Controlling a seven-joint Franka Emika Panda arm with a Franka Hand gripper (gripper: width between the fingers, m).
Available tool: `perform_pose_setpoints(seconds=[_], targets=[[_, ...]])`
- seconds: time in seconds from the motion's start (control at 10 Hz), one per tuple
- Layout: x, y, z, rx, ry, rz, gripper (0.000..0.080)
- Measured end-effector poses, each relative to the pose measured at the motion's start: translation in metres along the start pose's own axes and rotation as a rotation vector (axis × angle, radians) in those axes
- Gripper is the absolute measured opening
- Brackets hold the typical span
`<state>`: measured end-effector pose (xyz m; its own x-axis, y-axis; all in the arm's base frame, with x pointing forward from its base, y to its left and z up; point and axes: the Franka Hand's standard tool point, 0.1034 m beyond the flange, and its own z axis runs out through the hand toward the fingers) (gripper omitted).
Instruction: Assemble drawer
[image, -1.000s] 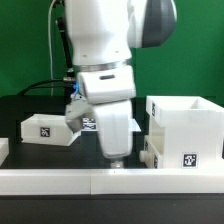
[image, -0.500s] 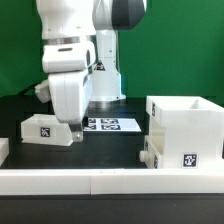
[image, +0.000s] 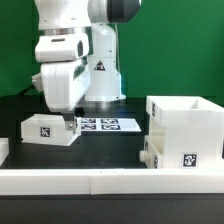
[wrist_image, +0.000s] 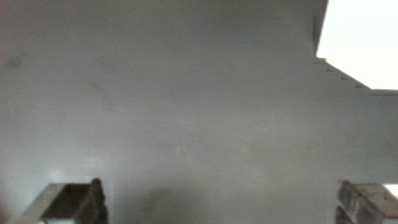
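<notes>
The tall white cubic shell (image: 186, 122) stands at the exterior view's right. One shallow tray (image: 168, 156) with a tag sits against its left side. The other tagged tray (image: 45, 131) lies at the exterior view's left. My gripper (image: 68, 121) hangs at the right end of that left tray, slightly above the table. In the wrist view the gripper (wrist_image: 221, 205) is open: both fingers (wrist_image: 71, 202) stand wide apart over bare dark table with nothing between them. A white edge (wrist_image: 363, 40) shows at one corner of the wrist view; I cannot tell which part it is.
The marker board (image: 108, 124) lies flat on the dark table behind the gripper. Low white border rails (image: 110, 181) run along the front edge. A green wall is behind the arm's base.
The arm has swung from the middle of the table to the exterior view's left, ending beside the left tray. The gripper stays open and empty. The drawer parts have not moved.
</notes>
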<state>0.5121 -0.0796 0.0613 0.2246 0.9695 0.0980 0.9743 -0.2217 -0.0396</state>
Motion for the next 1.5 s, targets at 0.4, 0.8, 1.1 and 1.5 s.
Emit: perform_pose_setpoints(seconds=[0.4,0.8,1.1,1.5], targets=[[0.001,0.0,0.001,0.001,0.002,0.27,0.0649],[-0.011,-0.012,-0.002,-0.021,0.022,0.616,0.0649],[-0.026,-0.04,-0.001,-0.027,0.027,0.889,0.0649],[-0.025,-0.047,0.0,-0.014,0.043,1.16,0.0649]])
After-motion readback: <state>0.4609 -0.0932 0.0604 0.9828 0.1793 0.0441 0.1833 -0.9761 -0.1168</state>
